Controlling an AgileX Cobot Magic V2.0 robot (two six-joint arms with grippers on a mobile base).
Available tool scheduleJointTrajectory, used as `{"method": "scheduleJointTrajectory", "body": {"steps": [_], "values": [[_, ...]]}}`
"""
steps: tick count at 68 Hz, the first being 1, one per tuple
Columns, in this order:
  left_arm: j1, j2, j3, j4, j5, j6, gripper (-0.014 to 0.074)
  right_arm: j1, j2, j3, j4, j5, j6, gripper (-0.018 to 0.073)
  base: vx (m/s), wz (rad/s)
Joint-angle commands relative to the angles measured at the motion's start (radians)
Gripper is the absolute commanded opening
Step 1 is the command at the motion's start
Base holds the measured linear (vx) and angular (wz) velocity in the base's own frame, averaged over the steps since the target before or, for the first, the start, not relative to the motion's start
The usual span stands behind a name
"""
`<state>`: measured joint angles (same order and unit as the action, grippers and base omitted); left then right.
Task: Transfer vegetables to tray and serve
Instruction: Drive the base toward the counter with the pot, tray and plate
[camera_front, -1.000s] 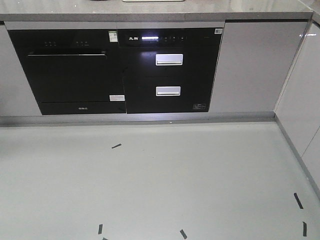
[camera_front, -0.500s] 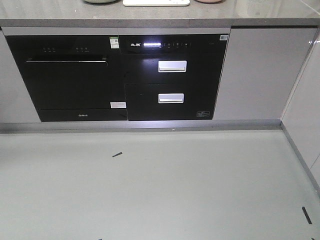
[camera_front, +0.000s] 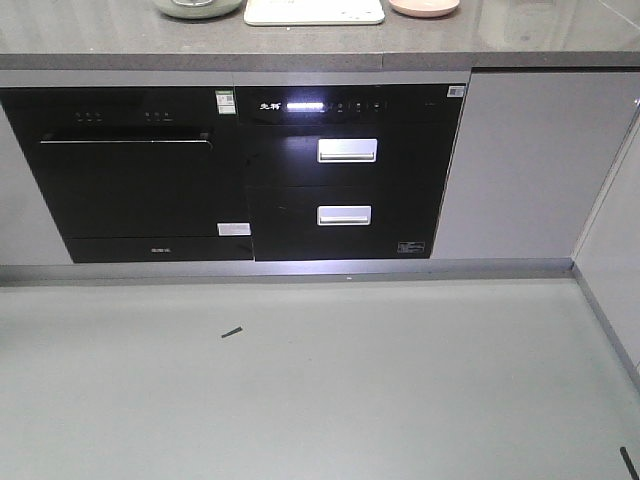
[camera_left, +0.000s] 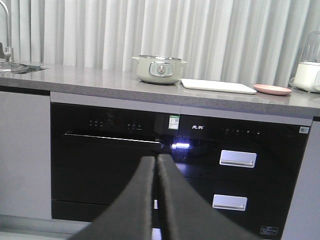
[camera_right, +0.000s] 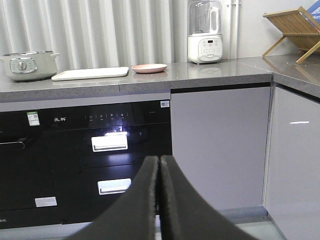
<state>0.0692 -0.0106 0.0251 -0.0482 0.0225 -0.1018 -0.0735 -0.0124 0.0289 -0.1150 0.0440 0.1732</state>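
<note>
The left gripper (camera_left: 155, 160) has two matte black, tapering fingers pressed flat together along their length, with nothing between them. It is held low before the appliance fronts. The right gripper (camera_right: 159, 160) has the same form, and its fingers are likewise closed on each other and hold nothing. The cream-white rectangular tray with rounded corners and a low raised rim (camera_front: 314, 11) lies flat on the speckled grey stone countertop (camera_front: 500, 40), near the front edge and directly above the lit control strip. In the front view, the pale green round electric pot with a metal rim and a front dial (camera_left: 160, 69) stands near the tray on its left. The shallow round pink plate (camera_right: 149, 68) sits just beside the tray on its right, not touching it. The plate is empty. Further right on the counter stands a white blender base with a clear jug (camera_right: 204, 32), and a slatted wooden rack (camera_right: 295, 25) occupies the corner run. Below the counter are a glossy black glass oven door with a thin bar handle (camera_front: 130, 170) and two glossy black drawers with brushed silver recessed handles (camera_front: 346, 150). These are flanked by a smooth pale grey cabinet door (camera_front: 520, 160). The matte pale grey floor (camera_front: 400, 380) bears a short strip of black tape (camera_front: 232, 332). Pleated white curtains (camera_left: 200, 30) hang behind the counter.
</note>
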Motion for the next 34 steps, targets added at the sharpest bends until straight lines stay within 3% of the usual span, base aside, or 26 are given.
{"method": "scheduleJointTrajectory", "body": {"steps": [1, 34], "values": [[-0.003, 0.005, 0.008, -0.001, -0.07, -0.01, -0.0006, -0.006, 0.0, 0.006, -0.004, -0.068, -0.006, -0.0004, 0.19, -0.03], [-0.003, 0.005, 0.008, -0.001, -0.07, -0.01, -0.0006, -0.006, 0.0, 0.006, -0.004, -0.068, -0.006, -0.0004, 0.17, -0.05]]}}
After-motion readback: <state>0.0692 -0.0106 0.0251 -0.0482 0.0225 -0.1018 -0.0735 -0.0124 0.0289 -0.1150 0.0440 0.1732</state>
